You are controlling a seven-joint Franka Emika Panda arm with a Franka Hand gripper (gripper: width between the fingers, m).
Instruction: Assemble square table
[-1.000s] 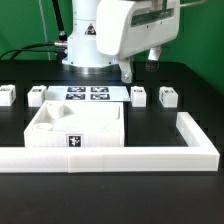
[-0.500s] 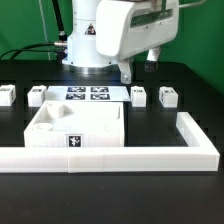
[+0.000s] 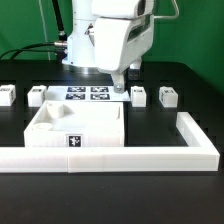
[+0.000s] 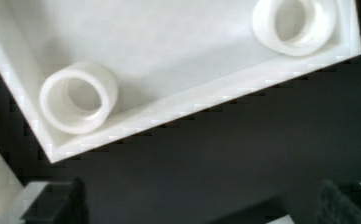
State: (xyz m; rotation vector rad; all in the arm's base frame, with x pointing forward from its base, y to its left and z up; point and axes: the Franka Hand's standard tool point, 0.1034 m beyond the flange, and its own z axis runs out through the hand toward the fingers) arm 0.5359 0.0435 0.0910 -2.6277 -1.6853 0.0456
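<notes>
Wrist view: square table slab (image 4: 177,55), cropped by the frame, shows two round sockets (image 4: 79,97) inside its raised rim; gripper (image 4: 198,205) fingers, dark and blurred, are spread wide and grip nothing.

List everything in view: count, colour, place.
square tabletop: one, white, mid-table, rim up, round corner sockets
legs: four, white, in a row behind the tabletop, two on either side of the marker board
marker board: one, white with black tags, behind the tabletop
L-shaped barrier: one, white, along the front and the exterior view's right
table: one, black
arm: one, white, at the back
gripper: one, dark fingers, open, empty
</notes>
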